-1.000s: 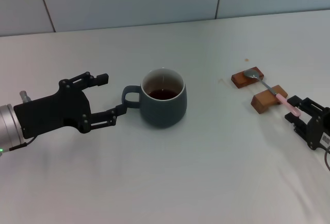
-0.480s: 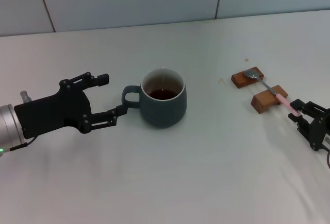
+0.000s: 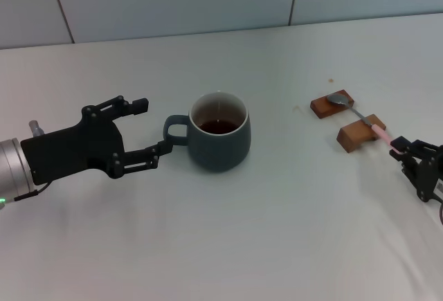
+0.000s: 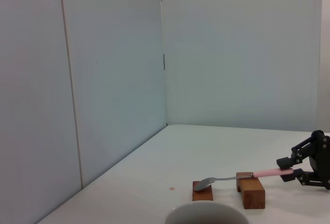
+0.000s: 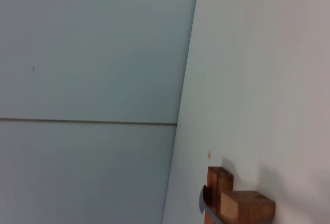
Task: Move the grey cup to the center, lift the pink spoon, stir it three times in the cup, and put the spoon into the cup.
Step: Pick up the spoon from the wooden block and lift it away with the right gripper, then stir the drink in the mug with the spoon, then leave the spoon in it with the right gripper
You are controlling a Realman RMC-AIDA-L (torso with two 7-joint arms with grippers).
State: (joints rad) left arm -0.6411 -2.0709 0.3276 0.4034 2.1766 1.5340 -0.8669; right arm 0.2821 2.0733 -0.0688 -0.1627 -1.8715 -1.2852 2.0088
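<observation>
The grey cup (image 3: 220, 135) stands mid-table holding dark liquid, its loop handle toward my left gripper (image 3: 151, 128). That gripper is open, its fingers on either side of the handle's level and just short of it. The cup's rim shows in the left wrist view (image 4: 206, 212). The pink spoon (image 3: 360, 117) lies across two brown wooden blocks (image 3: 360, 135), also seen in the left wrist view (image 4: 227, 177). My right gripper (image 3: 404, 151) is at the pink handle's tip, its jaws slightly apart above and below it (image 4: 285, 169).
The second block (image 3: 332, 104) sits under the spoon's bowl. Both blocks show in the right wrist view (image 5: 219, 185). A pale panelled wall (image 3: 208, 0) runs along the far edge of the white table (image 3: 277, 232).
My right gripper's fingers have narrowed around the end of the pink handle and its tips sit slightly farther right. The left gripper and the cup have barely moved.
</observation>
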